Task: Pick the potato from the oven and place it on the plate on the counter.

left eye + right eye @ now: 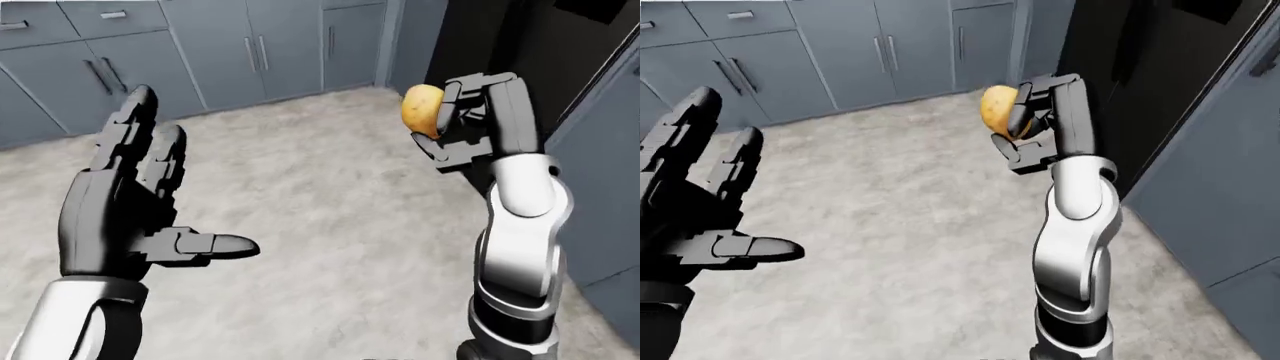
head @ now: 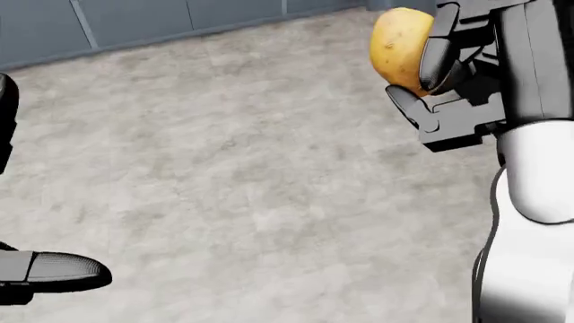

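1. The black left hand (image 1: 125,206) is spread wide and empty, palm up over the pale grey stone floor (image 1: 320,225).
2. The black right hand (image 1: 470,124) grips the yellow oval potato (image 1: 421,109), raised beside dark grey cabinets (image 1: 250,45).
3. No plate or desk shows; I'd hold that grip firm while turning to find them.

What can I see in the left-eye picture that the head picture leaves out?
Only the left-eye view shows the whole left hand, open with fingers spread, the grey cabinets along the top, and a dark opening at upper right. Only the head view gives a close look at the fingers wrapped round the potato, with just parts of two fingers of the left hand at the left edge. Both show the right hand holding the yellow potato over the pale speckled floor. No plate shows in either.
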### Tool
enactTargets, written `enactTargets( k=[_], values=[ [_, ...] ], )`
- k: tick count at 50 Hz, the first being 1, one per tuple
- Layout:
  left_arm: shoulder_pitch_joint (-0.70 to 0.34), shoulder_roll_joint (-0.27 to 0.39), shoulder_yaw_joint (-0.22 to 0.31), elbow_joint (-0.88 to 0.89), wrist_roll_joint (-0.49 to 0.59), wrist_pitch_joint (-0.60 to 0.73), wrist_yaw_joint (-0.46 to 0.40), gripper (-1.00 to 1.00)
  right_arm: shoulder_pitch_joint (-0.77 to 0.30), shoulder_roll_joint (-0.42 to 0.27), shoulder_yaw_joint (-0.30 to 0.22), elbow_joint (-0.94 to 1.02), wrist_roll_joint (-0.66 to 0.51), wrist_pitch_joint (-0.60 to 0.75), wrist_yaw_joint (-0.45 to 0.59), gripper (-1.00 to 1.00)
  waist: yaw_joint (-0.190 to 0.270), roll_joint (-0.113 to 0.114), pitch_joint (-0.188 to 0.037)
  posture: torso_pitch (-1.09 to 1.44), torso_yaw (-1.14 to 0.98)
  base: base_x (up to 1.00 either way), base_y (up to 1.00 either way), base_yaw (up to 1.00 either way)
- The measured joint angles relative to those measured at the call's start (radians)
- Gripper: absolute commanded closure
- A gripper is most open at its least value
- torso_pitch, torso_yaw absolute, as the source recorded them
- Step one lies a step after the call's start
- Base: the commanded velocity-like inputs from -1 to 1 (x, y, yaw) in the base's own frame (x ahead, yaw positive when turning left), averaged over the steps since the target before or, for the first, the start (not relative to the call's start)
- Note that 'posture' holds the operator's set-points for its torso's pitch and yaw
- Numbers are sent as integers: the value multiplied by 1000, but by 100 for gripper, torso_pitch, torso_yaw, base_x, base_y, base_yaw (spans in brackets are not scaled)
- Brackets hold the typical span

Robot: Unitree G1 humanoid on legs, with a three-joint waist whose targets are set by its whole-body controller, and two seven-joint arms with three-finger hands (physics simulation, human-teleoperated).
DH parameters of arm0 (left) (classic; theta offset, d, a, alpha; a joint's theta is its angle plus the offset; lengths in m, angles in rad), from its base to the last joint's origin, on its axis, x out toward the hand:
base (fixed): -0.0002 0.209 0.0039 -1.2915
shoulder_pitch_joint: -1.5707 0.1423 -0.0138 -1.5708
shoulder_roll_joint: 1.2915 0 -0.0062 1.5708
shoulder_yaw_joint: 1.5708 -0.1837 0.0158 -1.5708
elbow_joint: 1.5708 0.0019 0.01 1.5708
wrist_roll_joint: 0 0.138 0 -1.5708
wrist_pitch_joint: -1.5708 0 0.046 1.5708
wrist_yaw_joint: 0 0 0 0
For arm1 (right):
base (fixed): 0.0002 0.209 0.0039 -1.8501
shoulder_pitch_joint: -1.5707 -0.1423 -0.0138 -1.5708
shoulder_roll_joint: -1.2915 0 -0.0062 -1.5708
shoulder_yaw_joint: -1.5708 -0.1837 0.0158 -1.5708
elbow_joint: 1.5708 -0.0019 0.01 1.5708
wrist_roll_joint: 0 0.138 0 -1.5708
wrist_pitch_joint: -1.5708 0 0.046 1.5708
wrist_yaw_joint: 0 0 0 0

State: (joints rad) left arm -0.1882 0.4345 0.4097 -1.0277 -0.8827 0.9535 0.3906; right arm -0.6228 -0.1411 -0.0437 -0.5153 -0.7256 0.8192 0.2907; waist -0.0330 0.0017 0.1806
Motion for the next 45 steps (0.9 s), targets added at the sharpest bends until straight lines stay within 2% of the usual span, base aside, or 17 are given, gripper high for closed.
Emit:
enactTargets(
  k=[3, 8, 10, 12, 17, 21, 23, 24, 25, 26, 27, 29, 36, 38, 39, 40, 45],
  values=[
    [27, 3, -1, 18, 14, 18, -11, -100, 7, 15, 20, 2, 1, 18, 18, 100, 7, -21, -17, 20, 0, 91, -31, 0],
    [6, -12, 31, -13, 60, -2, -34, -100, -12, 21, 37, -35, -9, -18, 23, 100, 5, -9, -51, 20, 0, 91, -30, 0],
    [6, -13, 30, -17, 63, -10, -40, -100, -28, 20, 35, -39, -19, -19, 28, 100, 21, 36, -46, 20, 0, 91, -29, 0],
    [14, -15, 25, 6, 61, -2, -40, -100, -12, 32, 41, -28, -25, -17, 33, 100, 23, 50, -9, 20, 0, 91, -29, 0],
    [2, 12, -12, 5, 46, 9, -1, -100, 7, 16, 9, -23, -4, 13, 47, 100, 30, 72, -53, 20, 0, 93, -26, 0],
    [41, 33, -38, -15, 58, -51, 5, -100, 5, -11, -9, -82, -9, -7, 29, 100, 56, 61, -68, 20, 0, 94, -21, 0],
    [45, 56, -49, -5, 51, -66, 23, -100, -10, -15, -11, -90, -9, -1, 34, 100, 62, 37, -69, 20, 0, 94, -20, 0],
    [42, 70, -54, 0, 43, -73, 36, -100, -9, -15, -11, -87, -6, -3, 33, 100, 53, 2, -65, 20, 0, 95, -20, 0],
    [43, 68, -60, 1, 35, -78, 48, -100, -5, -18, -11, -77, 0, -4, 33, 100, 47, -14, -41, 20, 0, 94, -20, 0],
    [47, 66, -73, 7, 24, -77, 57, -100, 10, -19, -13, -63, 4, 1, 35, 100, 41, -18, -8, 20, 0, 94, -20, 0],
    [50, 70, -87, 13, 13, -72, 62, -100, 28, -19, -16, -54, 6, 13, 38, 100, 31, -26, 1, 20, 0, 95, -21, 0],
    [52, 84, -86, 17, -6, -61, 73, -100, 26, -19, -11, -42, 7, 38, 48, 100, 21, -32, -16, 20, 0, 94, -21, 0],
    [23, 95, -67, -19, -2, -93, 83, -100, -18, -18, -4, -105, -2, 23, 46, 100, 11, 3, -60, 20, 0, 94, -20, 0],
    [11, 111, -76, -13, -24, -92, 105, -100, -31, -19, 1, -100, -3, 34, 57, 100, 30, 54, -43, 20, 0, 94, -20, 0],
    [12, 119, -76, 0, -41, -87, 116, -100, -21, -11, 7, -93, -2, 38, 61, 100, 28, 50, -15, 20, 0, 95, -16, 0],
    [21, 122, -74, 12, -54, -77, 128, -100, -9, -6, 17, -81, 3, 45, 67, 100, 32, 54, -7, 20, 0, 95, -15, 0],
    [8, 138, -63, -4, -81, -70, 148, -100, -24, -11, 11, -85, 0, 79, 88, 100, 47, 70, -51, 20, 0, 95, -12, 0]
  ],
)
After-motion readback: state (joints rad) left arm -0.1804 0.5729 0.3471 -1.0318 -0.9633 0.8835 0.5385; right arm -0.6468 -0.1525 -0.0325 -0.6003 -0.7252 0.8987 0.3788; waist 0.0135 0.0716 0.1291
